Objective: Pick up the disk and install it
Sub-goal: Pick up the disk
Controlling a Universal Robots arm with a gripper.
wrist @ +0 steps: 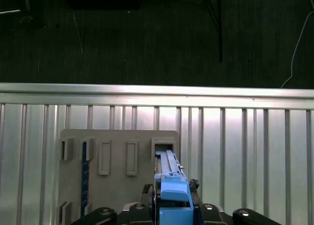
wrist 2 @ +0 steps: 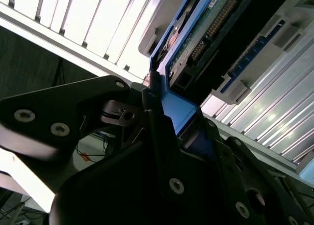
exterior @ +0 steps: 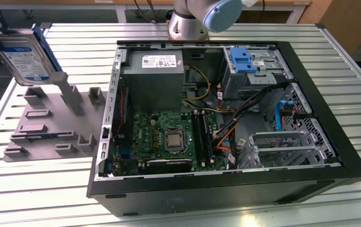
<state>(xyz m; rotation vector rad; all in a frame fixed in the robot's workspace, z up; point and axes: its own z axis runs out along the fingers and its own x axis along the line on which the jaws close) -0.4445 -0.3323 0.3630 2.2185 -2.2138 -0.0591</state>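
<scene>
The disk (exterior: pixel 21 54), a silver drive with a white-and-blue label and blue side rails, stands on edge at the exterior view's far left, over the grey holder plate (exterior: pixel 48 123). My gripper (wrist 2: pixel 169 109) is shut on its blue rail (wrist 2: pixel 179 112), and the disk's green circuit board (wrist 2: pixel 196 36) faces the camera in the second wrist view. In the first wrist view the blue rail (wrist: pixel 171 190) sits between the fingers, and the disk's far end lies at a slot (wrist: pixel 164 147) of the holder plate (wrist: pixel 117 173). I cannot tell whether the disk still touches that slot.
An open computer case (exterior: pixel 319 94) lies on the slatted metal table (exterior: pixel 41 189). Inside are a grey power supply (exterior: pixel 152 78), a motherboard (exterior: pixel 167 137), loose cables, a bare blue bracket (exterior: pixel 240 59) in the drive bay, and a metal cage (exterior: pixel 287 146). The arm's base (exterior: pixel 193 19) stands behind the case.
</scene>
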